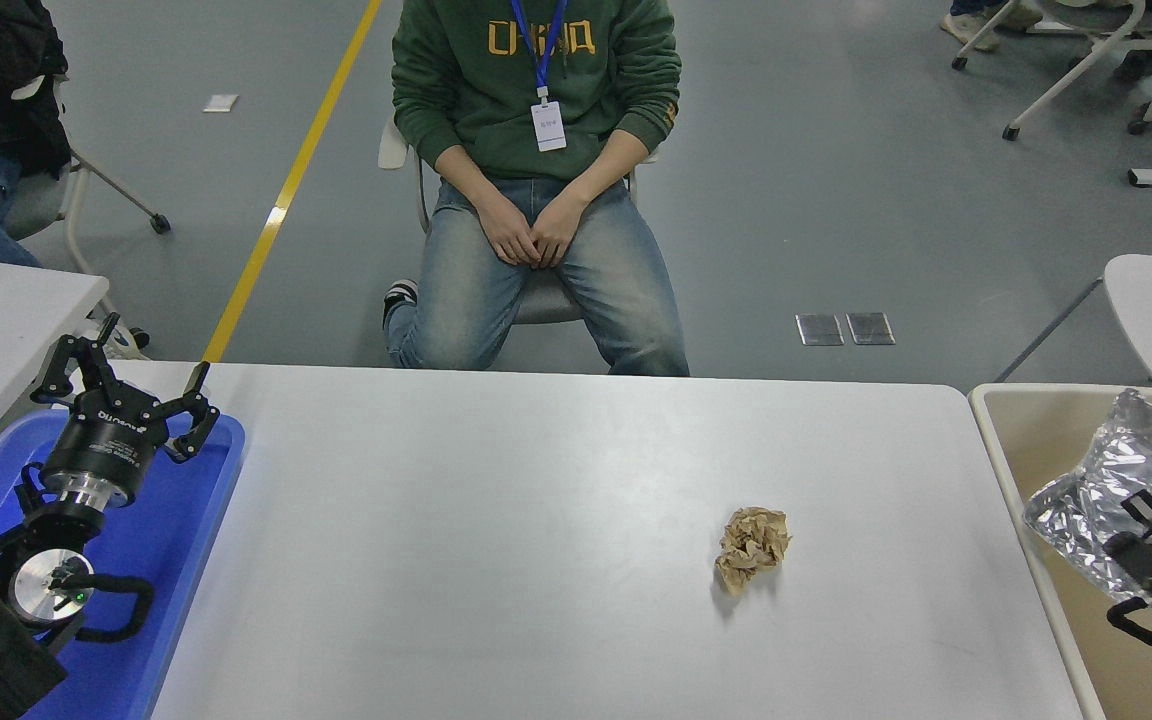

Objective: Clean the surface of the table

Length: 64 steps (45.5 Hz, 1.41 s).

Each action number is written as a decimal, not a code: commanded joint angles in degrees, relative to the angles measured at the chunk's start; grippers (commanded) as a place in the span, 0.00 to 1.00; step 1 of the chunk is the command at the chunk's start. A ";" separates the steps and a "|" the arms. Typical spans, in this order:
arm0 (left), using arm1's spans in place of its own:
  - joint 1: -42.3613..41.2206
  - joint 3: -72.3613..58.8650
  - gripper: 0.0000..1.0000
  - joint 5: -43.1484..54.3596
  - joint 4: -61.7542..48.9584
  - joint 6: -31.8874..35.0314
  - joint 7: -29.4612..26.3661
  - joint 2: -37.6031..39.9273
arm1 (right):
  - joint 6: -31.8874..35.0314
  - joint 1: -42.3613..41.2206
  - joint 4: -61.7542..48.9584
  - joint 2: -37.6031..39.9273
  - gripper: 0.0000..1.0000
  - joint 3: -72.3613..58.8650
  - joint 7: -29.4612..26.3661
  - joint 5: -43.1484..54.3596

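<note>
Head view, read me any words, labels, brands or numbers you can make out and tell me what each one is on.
Yellow characters on the green hoodie: stylised, not legible as words.
White print on the left end effector body: too small and tilted to read.
Badge on the blue lanyard: left unread.
Nothing readable on the table surface, brown paper ball, foil bag or blue tray.
</note>
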State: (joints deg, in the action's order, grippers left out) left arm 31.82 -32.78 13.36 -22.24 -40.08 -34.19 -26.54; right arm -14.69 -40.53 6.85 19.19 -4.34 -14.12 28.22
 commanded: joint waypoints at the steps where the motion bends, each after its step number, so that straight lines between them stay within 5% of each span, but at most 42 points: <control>1: 0.00 0.00 1.00 0.00 0.00 0.00 -0.09 0.00 | -1.22 0.71 -2.19 -1.87 0.00 0.12 0.32 -1.23; 5: 0.00 0.00 1.00 0.00 0.00 0.00 0.00 0.00 | -1.31 0.63 -2.19 -1.79 0.01 0.12 0.32 -2.02; 7: 0.00 0.00 1.00 0.00 0.00 0.00 0.00 0.00 | -1.48 0.63 -2.19 -1.79 0.25 0.12 0.32 -3.69; 11: 0.00 0.00 1.00 0.00 0.00 0.00 0.00 0.00 | -1.66 0.63 -2.19 -1.87 0.46 0.12 0.23 -5.80; 14: 0.00 0.00 1.00 0.00 0.00 0.00 0.00 0.00 | -1.74 0.71 -2.10 -1.87 0.99 0.12 0.23 -6.51; 51: 0.00 0.00 1.00 0.00 0.00 0.00 0.00 0.00 | -1.39 -2.18 -0.61 0.32 1.00 0.12 0.23 -8.18; 64: 0.00 0.00 1.00 0.00 0.00 0.00 0.00 0.00 | -1.57 -4.65 21.95 12.44 1.00 11.26 0.32 -8.18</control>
State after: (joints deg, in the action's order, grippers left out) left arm 31.82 -32.78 13.36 -22.24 -40.08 -34.19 -26.55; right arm -16.21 -43.42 12.68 22.84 -1.89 -13.88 20.06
